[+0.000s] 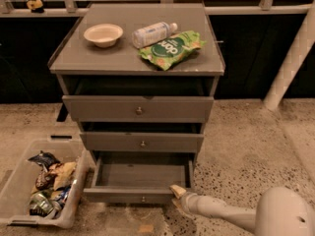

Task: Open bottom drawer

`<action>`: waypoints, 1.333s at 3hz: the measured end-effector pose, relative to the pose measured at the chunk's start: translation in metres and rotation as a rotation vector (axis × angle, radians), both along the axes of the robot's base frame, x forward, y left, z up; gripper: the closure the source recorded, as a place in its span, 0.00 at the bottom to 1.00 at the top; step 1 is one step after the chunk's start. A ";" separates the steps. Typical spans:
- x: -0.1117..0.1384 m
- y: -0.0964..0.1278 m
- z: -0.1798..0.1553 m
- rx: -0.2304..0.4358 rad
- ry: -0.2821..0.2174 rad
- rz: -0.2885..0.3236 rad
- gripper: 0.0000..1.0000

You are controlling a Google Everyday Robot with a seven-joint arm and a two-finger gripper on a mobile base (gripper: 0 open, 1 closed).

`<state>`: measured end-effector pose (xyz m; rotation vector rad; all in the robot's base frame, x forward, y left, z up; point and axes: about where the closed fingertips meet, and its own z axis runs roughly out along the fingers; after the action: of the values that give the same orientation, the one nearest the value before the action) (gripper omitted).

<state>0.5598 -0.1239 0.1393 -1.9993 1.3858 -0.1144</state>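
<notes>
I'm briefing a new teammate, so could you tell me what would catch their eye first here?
The bottom drawer stands pulled out with the tool at its right front corner. A bowl, bottle and green bag lie on the cabinet top; a bin of wrappers sits left of it.

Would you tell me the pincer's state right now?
Pincer: by the right front corner of the pulled-out bottom drawer; open or closed cannot be told.

Bottom drawer (140, 178) stands pulled out of grey cabinet (98, 58), level, shallow plain grey box, low front with small round centre knob (143, 199). My gripper (177, 192) sits at front's right end.
</notes>
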 end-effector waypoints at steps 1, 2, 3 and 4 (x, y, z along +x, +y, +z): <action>0.000 0.000 0.003 0.000 0.000 0.000 1.00; -0.007 0.000 -0.001 0.011 -0.002 0.004 1.00; -0.007 0.000 0.003 0.011 -0.002 0.004 1.00; -0.018 0.000 -0.004 0.028 -0.005 0.010 1.00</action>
<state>0.5413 -0.1243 0.1356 -1.9813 1.3663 -0.0951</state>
